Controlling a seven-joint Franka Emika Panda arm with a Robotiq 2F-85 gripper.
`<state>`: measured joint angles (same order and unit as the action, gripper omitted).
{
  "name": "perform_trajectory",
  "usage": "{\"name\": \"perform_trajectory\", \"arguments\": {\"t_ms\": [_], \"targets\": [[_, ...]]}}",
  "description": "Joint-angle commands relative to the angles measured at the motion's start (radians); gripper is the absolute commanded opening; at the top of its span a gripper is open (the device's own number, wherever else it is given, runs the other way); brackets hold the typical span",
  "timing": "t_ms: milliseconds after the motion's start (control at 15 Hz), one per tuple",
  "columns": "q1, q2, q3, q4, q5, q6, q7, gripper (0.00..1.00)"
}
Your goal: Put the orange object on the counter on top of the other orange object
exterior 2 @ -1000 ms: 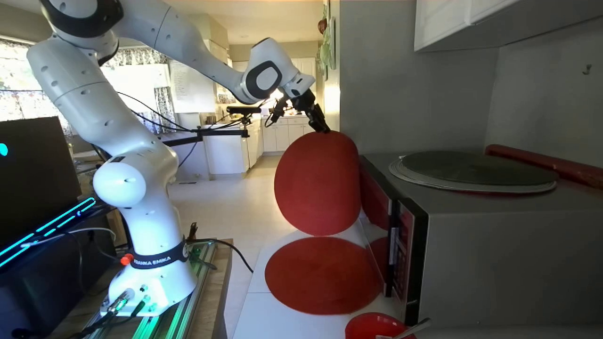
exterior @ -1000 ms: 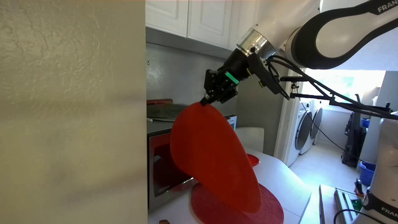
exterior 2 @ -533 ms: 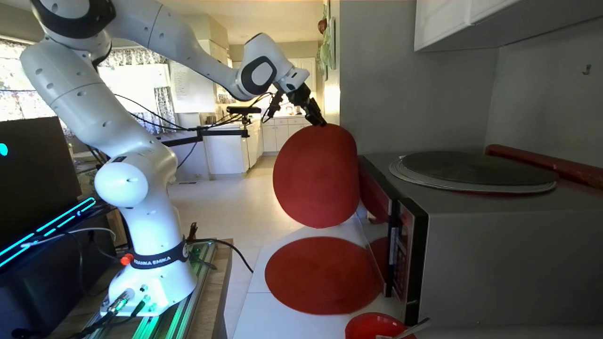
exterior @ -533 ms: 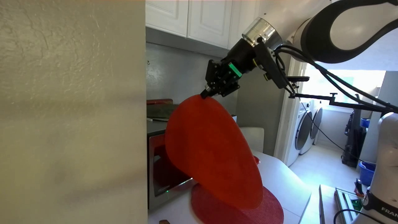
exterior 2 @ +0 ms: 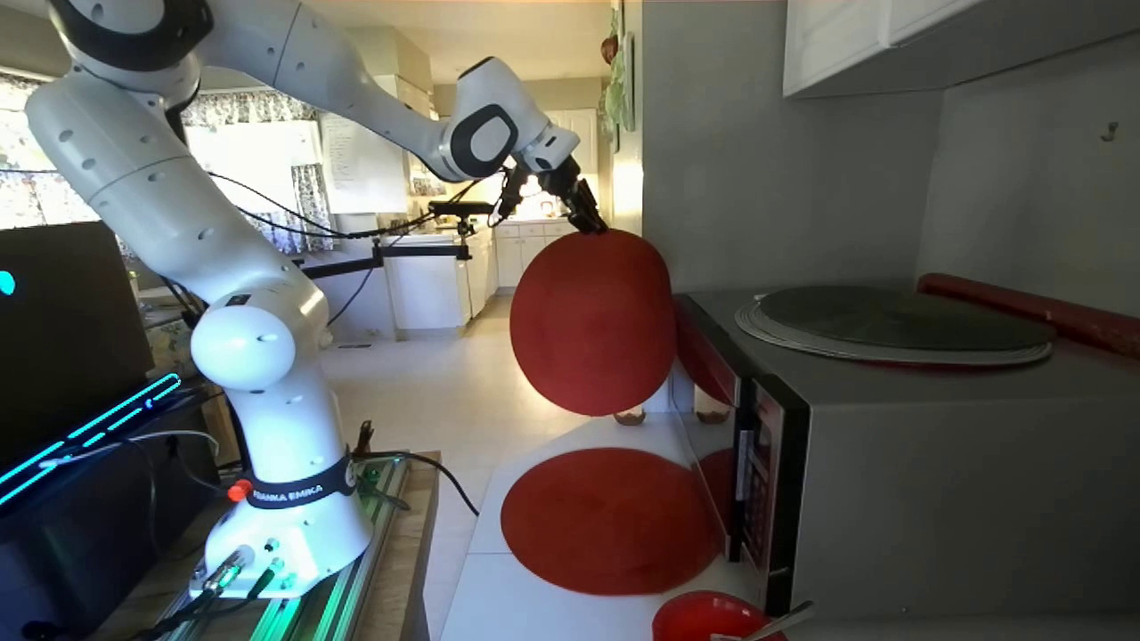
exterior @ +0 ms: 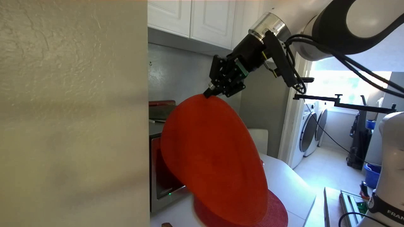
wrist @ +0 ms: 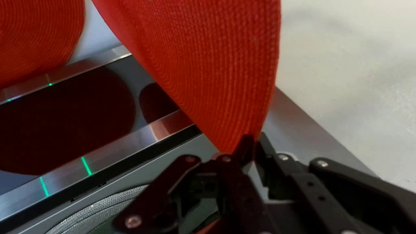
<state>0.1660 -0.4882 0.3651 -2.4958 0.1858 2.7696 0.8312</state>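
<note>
The orange object, a thin round red-orange mat, hangs tilted from my gripper in both exterior views (exterior: 214,154) (exterior 2: 592,325) and fills the upper middle of the wrist view (wrist: 208,71). My gripper (exterior: 207,94) (exterior 2: 598,230) (wrist: 254,144) is shut on its upper edge. The other orange object, a like mat (exterior 2: 610,521) (exterior: 279,208), lies flat on the pale counter (exterior 2: 499,596) (exterior: 287,179), below the held mat with a gap between. It also shows at the left of the wrist view (wrist: 35,39). In an exterior view the held mat hides much of it.
An oven (exterior 2: 944,507) (exterior: 154,176) stands right beside the flat mat, with round grey-green mats (exterior 2: 899,320) on top. A red bowl (exterior 2: 712,616) with a spoon sits at the counter's near end. A small brown thing (exterior: 166,224) shows at the counter's other end.
My gripper and the held mat have moved up and slightly back toward the robot's base. The gap above the flat mat has grown. The flat mat has not moved.
</note>
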Motion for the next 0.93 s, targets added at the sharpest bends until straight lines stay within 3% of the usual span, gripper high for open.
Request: {"name": "perform_trajectory", "arguments": {"t_ms": [0, 267, 333, 733, 867], "targets": [[0.071, 0.005, -0.062, 0.015, 0.099, -0.030, -0.029, 0.02], [0.041, 0.003, -0.056, 0.006, 0.101, -0.029, 0.001, 0.02], [0.044, 0.016, -0.061, -0.104, 0.114, 0.083, -0.017, 0.02], [-0.054, 0.150, -0.096, -0.276, 0.078, 0.271, -0.055, 0.02], [-0.114, 0.215, -0.108, -0.265, 0.049, 0.298, -0.084, 0.02]]}}
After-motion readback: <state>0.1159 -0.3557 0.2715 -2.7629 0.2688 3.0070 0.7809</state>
